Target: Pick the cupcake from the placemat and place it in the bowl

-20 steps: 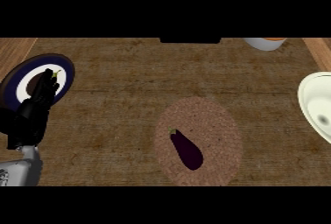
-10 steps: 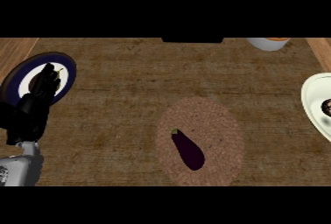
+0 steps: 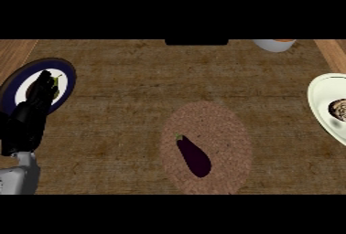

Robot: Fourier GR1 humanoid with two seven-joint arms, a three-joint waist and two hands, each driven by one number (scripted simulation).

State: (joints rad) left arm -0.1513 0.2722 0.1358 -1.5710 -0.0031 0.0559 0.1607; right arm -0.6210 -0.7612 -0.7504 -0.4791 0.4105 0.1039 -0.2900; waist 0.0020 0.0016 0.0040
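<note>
Cupcake now deeper in bowl | axis unclear | left hand open over plate

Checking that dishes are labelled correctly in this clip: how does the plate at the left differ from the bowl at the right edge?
The plate has a dark blue rim around a white centre; the bowl is pale cream throughout. The left hand overlaps the plate, while no hand is near the bowl. The bowl holds a brownish item, too cropped to identify. Both are round and cut off by the view's edges.
</note>
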